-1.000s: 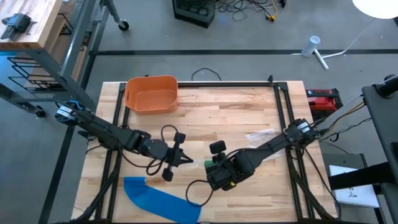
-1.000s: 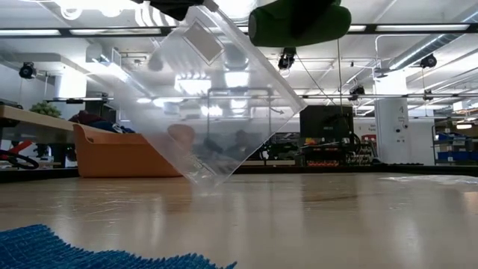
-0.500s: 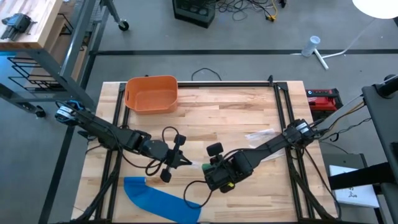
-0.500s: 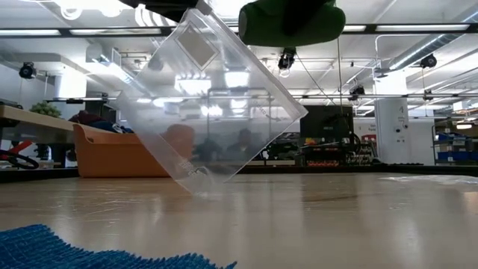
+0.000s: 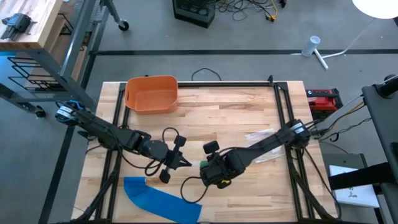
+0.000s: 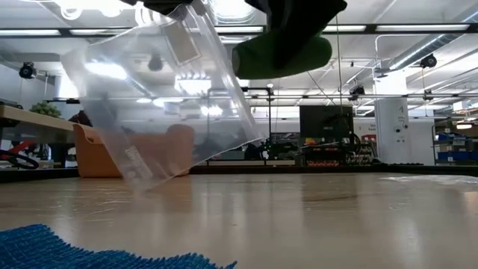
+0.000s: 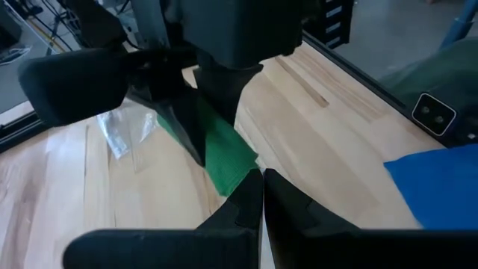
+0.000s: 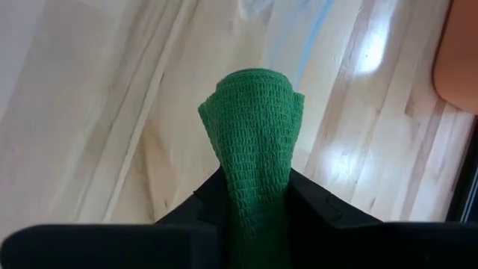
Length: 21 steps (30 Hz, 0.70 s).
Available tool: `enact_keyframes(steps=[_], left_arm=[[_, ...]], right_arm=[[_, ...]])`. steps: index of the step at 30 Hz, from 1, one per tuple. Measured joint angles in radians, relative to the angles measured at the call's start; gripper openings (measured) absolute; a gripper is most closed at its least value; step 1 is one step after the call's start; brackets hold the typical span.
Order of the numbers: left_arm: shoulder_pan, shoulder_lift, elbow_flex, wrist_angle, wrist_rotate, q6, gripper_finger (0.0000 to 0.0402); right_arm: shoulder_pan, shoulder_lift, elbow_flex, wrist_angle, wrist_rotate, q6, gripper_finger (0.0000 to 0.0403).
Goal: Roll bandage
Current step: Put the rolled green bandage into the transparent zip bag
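A green bandage (image 5: 202, 163), partly rolled, is held above the middle of the wooden table by my right gripper (image 5: 208, 171). It shows as a dark green lump high in the low view (image 6: 284, 48). My left gripper (image 5: 186, 162) is shut, just to the table's left of the bandage. In the left wrist view its fingertips (image 7: 260, 179) stand at the bandage's lower corner (image 7: 237, 170). I cannot tell whether they touch it. My right gripper pinches the green bandage's bunched lower part (image 8: 254, 198) between its two fingers. The rounded rolled end (image 8: 252, 97) sticks out past the fingertips. The bandage is lifted clear of the table.
A blue cloth (image 5: 163, 199) lies at the near left. An orange bin (image 5: 151, 93) stands at the far left. A clear wrapper (image 5: 261, 137) lies right of centre. A tilted clear plastic bag (image 6: 160, 97) hangs by the left gripper; what holds it is hidden.
My right gripper has come a little lower with the bandage. In the low view the green lump has tipped and come lower. The clear plastic bag has swung leftward and stands less steeply tilted.
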Motion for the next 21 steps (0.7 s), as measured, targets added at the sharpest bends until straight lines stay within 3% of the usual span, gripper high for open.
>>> enact_keyframes(steps=[13, 21], left_arm=[[0.000, 0.000, 0.000, -0.004, 0.077, 0.010, 0.0000], [-0.002, 0.000, 0.000, -0.002, 0.130, 0.010, 0.0000]], right_arm=[[0.000, 0.002, 0.006, 0.167, -0.007, -0.156, 0.0082], [0.018, 0.002, 0.006, 0.205, -0.044, -0.153, 0.0091]])
